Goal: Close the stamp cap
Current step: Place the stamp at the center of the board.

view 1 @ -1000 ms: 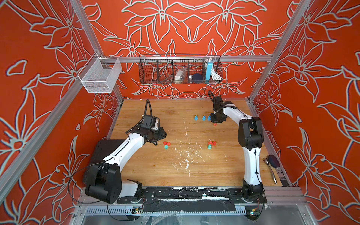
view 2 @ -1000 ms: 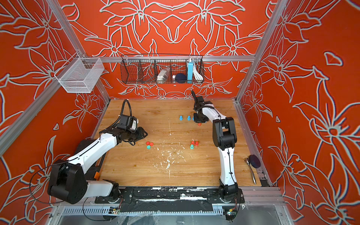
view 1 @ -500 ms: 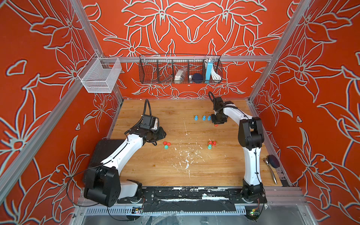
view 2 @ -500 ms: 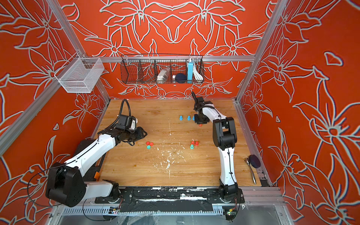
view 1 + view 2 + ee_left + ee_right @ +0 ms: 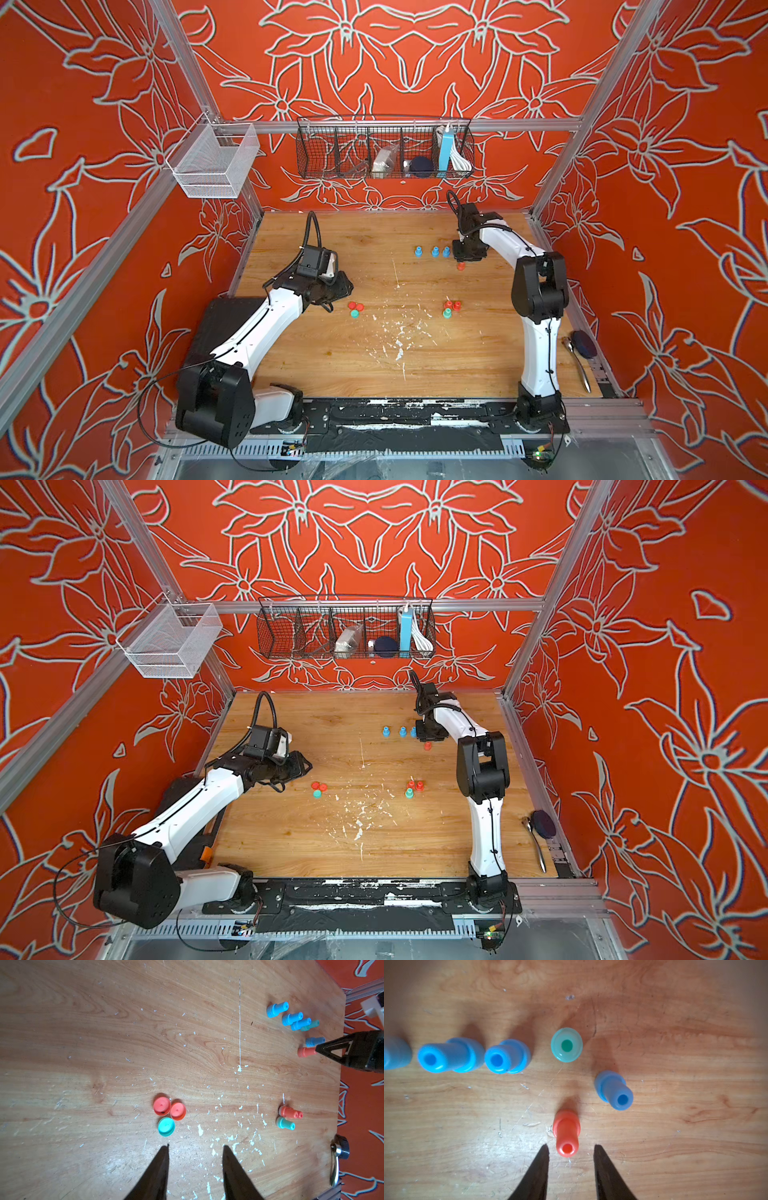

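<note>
**Right jaws parted over a capped red stamp; three caps not yet fitted**

The right gripper (image 5: 570, 1147) hangs straight above the red stamp (image 5: 566, 1134) at the far right of the table (image 5: 83, 1043). Its jaws stand narrowly parted on either side of the stem. Wood shows in both gaps, so we read no contact and nothing held. The stamp stands upright unaided. Its base is the same red all round, so we judge it capped.

It stands near a blue stamp (image 5: 613, 1089) and a teal stamp (image 5: 566, 1044), with a blue row (image 5: 452, 1055) alongside. We take this cluster as the finished lot, kept at the back so the middle stays free.

The left gripper (image 5: 195, 1147) hovers near the caps (image 5: 166, 1126). There are two red and one teal, lying flat and touching. Its jaws are a small gap apart with nothing between them, an opening that would suit a cap's rim.

The open stamps (image 5: 287, 1111), two red and one teal, stand well apart from the caps, nearer the right arm. One red shows a pale ring at its base, and the colours match the caps, so we judge these three are waiting. The layout suggests each arm brings one part.
</note>
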### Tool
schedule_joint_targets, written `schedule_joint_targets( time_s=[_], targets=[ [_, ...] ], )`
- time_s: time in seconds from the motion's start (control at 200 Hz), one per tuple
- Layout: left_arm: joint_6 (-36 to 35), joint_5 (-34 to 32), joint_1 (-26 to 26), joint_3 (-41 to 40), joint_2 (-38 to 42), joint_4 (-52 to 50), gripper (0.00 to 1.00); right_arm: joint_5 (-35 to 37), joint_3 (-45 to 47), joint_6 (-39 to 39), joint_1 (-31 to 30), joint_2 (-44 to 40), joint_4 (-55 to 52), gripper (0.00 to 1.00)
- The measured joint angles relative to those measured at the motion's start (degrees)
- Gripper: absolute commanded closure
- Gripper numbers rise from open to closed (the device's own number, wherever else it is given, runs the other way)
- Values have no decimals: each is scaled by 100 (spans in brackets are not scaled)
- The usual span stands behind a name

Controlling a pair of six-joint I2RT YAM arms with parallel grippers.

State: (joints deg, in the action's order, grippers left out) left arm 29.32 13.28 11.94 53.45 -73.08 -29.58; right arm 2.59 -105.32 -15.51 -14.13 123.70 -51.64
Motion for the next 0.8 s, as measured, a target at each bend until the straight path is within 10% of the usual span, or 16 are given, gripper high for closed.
schedule_joint_targets(
  time_s=[0.801],
  targets=[
    [-658, -208, 0, -568, 1438, -1064, 56, -17, 3348, -367, -881, -4046, 57, 59]
  ],
)
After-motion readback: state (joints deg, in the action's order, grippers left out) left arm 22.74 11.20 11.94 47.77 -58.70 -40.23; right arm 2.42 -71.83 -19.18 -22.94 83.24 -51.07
